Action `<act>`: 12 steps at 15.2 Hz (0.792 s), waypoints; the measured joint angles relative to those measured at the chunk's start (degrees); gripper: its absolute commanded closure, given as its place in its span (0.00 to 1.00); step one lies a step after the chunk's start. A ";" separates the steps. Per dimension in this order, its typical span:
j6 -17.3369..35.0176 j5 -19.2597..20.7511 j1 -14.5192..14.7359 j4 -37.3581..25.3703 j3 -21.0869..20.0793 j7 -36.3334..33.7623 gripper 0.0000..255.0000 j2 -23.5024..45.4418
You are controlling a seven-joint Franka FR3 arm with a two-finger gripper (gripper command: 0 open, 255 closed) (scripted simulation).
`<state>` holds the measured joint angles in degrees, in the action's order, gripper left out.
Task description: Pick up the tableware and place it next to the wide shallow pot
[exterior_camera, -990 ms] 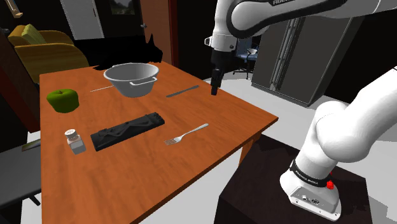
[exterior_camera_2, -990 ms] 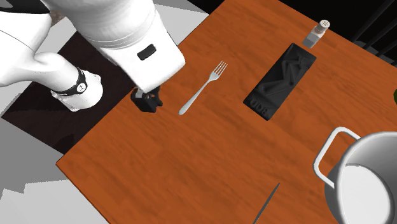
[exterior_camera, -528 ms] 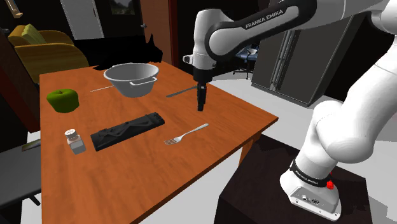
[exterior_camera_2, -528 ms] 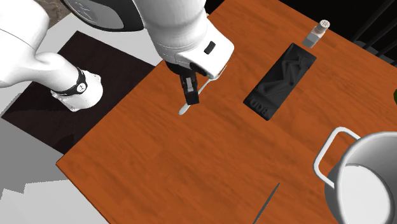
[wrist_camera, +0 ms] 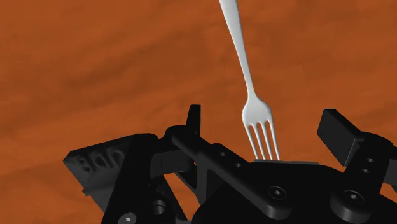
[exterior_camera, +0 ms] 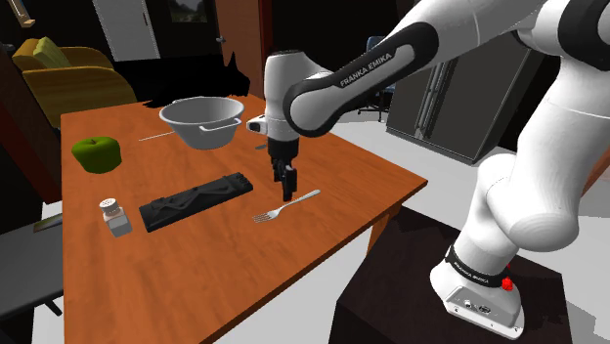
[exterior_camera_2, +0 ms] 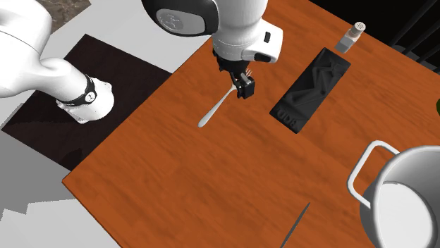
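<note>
Shoulder view, left to right: green apple (exterior_camera: 96, 153), shaker (exterior_camera: 116, 217), black moulded slab (exterior_camera: 196, 200), wide grey pot (exterior_camera: 202, 122), then my claw (exterior_camera: 285, 191), pointing down over the wooden table (exterior_camera: 225, 264). My fingers (wrist_camera: 340, 135) stand spread, gripping nothing. The silver fork (exterior_camera: 288, 205) lies flat under the claw, tines between my fingers and untouched, well apart from the pot.

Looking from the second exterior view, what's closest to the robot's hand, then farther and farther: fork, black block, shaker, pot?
From the hand:
1. Fork, right below it.
2. Black block, toward the view's right.
3. Shaker, upper right.
4. Pot, lower right corner.
</note>
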<state>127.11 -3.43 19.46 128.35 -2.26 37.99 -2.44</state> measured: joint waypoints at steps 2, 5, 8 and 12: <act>1.60 0.31 0.90 -0.51 -0.85 2.20 0.00 2.15; 3.74 0.41 1.29 -0.13 -1.24 2.84 0.00 3.87; 6.03 0.43 1.36 0.82 -1.31 2.95 0.00 5.20; 7.83 0.47 1.42 1.24 -1.36 2.92 0.00 6.58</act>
<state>134.94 -2.96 20.88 129.59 -3.62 40.91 4.14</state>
